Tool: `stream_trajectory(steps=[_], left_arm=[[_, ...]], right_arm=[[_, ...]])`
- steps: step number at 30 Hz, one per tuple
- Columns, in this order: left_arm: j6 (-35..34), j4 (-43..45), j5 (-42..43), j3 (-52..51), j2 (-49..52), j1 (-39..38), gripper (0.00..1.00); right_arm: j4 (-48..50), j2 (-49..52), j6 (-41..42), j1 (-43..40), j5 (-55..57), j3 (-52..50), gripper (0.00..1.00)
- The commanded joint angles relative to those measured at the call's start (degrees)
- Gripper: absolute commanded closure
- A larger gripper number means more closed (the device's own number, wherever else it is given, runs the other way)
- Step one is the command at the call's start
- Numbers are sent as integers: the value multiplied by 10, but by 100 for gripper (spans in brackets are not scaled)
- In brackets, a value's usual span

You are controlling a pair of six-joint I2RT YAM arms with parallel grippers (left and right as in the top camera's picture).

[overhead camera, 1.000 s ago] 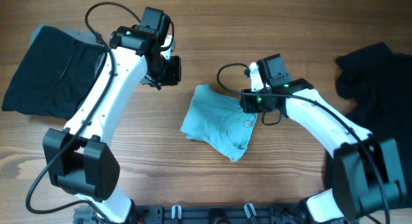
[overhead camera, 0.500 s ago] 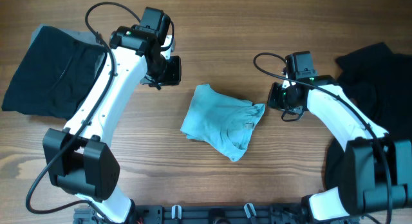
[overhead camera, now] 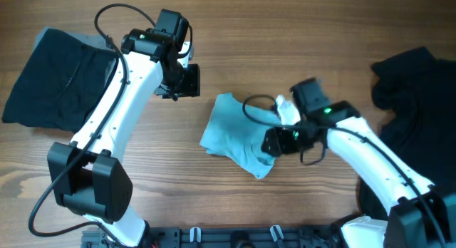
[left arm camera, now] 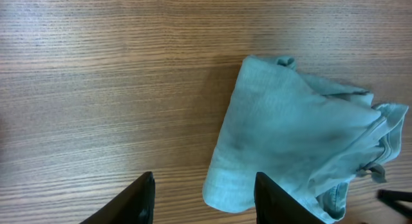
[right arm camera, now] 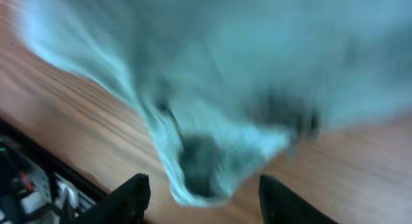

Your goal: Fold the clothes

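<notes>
The pale aqua T-shirt lies as a loosely folded bundle at the table's middle, and it also covers the right part of the left wrist view. My left gripper hovers up and to the left of it. Its jaws stand open with nothing in them. My right gripper is at the shirt's lower right edge. The right wrist view is blurred, with the shirt close ahead and a hanging fold just in front of the open gripper. The fingers are apart from the cloth.
A black garment with a grey lining lies flat at the far left. Another black garment lies crumpled at the right edge. The table's front rail runs along the bottom.
My right arm let the shirt's right edge drop, swung out to the right, then came back lower at the shirt's bottom right, jaws opening. My left arm stayed put, jaws slightly wider.
</notes>
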Motion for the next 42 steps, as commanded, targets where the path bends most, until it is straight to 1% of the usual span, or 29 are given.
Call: stream_trajectory(steps=[1,2,5,6,8,12,15,16,18,20,23,24,26,27,28,30,32,37,38,39,40,41,42], left_arm=[[5,0,1,-5,5,0,50],[5,0,1,-5,5,0,51],[5,5,1,-5,5,0,50],[5,8,1,-5,5,0,50],[5,9,1,-5,5,0,50],[5,9,1,-5,5,0,50],[5,10,1,-5,5,0,50],[5,11,1,-5,5,0,50],[5,11,1,-5,5,0,50],[5,11,1,-5,5,0,50],[5,10,1,-5,5,0,50],[5,10,1,-5,5,0,50],[5,9,1,-5,5,0,50],[5,9,1,-5,5,0,50],[5,9,1,-5,5,0,50],[5,9,1,-5,5,0,50],[5,9,1,-5,5,0,50],[5,9,1,-5,5,0,50],[5,9,1,-5,5,0,50],[5,9,1,-5,5,0,50],[5,9,1,-5,5,0,50],[5,9,1,-5,5,0,49],[5,9,1,-5,5,0,47]], right_arm=[[-33,8,136,9,52,-40,36],[-42,8,145,9,50,-46,33],[-31,8,149,10,-10,-60,32],[-14,8,148,10,-41,-66,34],[4,8,136,10,-68,-75,44],[7,8,103,10,-87,-90,45],[20,8,102,10,-87,-94,54],[24,8,102,10,-87,-94,55],[47,8,88,18,-103,-94,55],[80,8,93,33,-112,-94,56],[102,8,128,56,-89,-94,70],[103,8,137,61,-70,-94,76],[98,8,151,63,-37,-94,85],[94,8,156,63,-21,-94,92],[92,8,160,62,0,-94,95],[84,7,169,61,50,-89,95],[53,7,186,61,143,-66,96],[10,-11,178,61,265,-4,96],[11,-17,172,61,270,4,94],[16,-21,161,61,268,9,87],[17,-27,144,61,261,12,65],[15,-31,130,61,250,12,57],[7,-34,120,61,240,12,55]])
